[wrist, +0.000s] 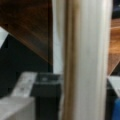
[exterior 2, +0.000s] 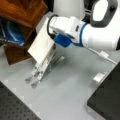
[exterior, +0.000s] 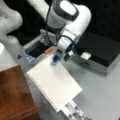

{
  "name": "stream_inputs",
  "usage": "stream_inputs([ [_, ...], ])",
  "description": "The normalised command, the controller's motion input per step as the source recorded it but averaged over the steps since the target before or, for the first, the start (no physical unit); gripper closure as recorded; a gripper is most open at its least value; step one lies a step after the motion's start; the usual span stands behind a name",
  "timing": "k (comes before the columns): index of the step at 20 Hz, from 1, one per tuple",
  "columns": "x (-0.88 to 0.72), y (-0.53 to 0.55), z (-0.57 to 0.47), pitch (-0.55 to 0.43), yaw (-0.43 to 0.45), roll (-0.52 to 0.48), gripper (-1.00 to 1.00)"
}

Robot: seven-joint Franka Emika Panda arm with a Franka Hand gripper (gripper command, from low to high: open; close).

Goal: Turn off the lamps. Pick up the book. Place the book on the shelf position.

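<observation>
The white book (exterior: 53,82) leans tilted on a metal slatted rack (exterior 2: 37,72), its ridged edge toward a front view's left. In a front view the book (exterior 2: 42,42) stands against the dark reddish-brown shelf position (exterior 2: 22,10). My gripper (exterior: 61,58) is at the book's upper edge, closed on it, with one blue fingertip (exterior: 55,59) on each side of that edge. Close up in the wrist view, the book's edge (wrist: 82,62) runs top to bottom in front of the brown block (wrist: 27,27). The shelf position's flat top (exterior: 13,95) is bare. I cannot make out the lamps.
A black-topped silver box (exterior: 100,50) lies behind the book and shows at a front view's bottom right (exterior 2: 107,100). The rack's foot (exterior: 73,111) sticks out under the book. A blue object (exterior 2: 11,32) sits under the wooden block. Grey table (exterior 2: 70,87) lies between.
</observation>
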Motion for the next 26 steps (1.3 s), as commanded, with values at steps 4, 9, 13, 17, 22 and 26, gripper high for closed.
stream_inputs([
  [4, 0.24, 0.16, 0.36, 0.165, -0.170, -0.173, 1.00],
  [9, 0.22, 0.25, 0.40, 0.182, -0.250, -0.137, 1.00],
  [13, 0.21, 0.25, 0.71, 0.239, -0.332, -0.117, 1.00],
  [17, 0.21, 0.12, 0.69, 0.202, -0.341, -0.025, 1.00],
  [22, 0.15, 0.04, 0.47, 0.131, -0.305, 0.015, 1.00],
  [26, 0.13, 0.06, 0.36, 0.159, -0.215, -0.010, 1.00],
])
